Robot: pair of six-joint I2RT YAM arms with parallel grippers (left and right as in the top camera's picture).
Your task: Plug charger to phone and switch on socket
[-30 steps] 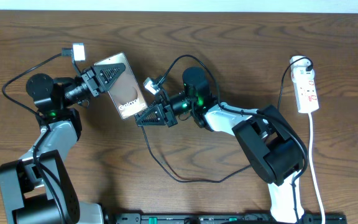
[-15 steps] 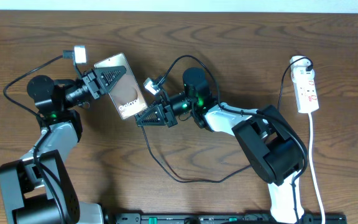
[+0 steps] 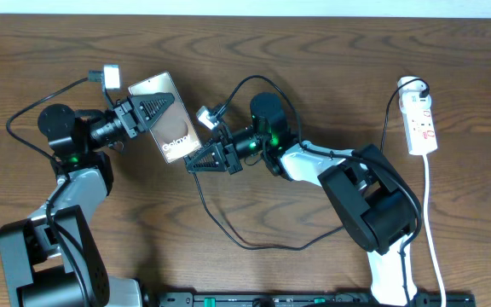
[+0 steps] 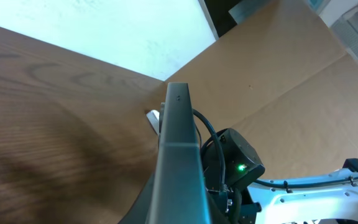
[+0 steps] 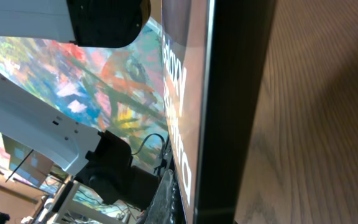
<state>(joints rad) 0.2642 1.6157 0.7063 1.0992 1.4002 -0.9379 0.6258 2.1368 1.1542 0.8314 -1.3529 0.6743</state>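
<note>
The left fingers (image 3: 153,107) pinch the phone (image 3: 176,136) by its front and back, apparently steadying its lower end for the right fingers (image 3: 207,160), seemingly pressed together on the charger (image 3: 247,247), while the socket (image 3: 422,119) lies well apart on the counter (image 3: 314,51).

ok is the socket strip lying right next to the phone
No, the socket lies far off to the right, well apart from the phone, which is left of centre.
</note>
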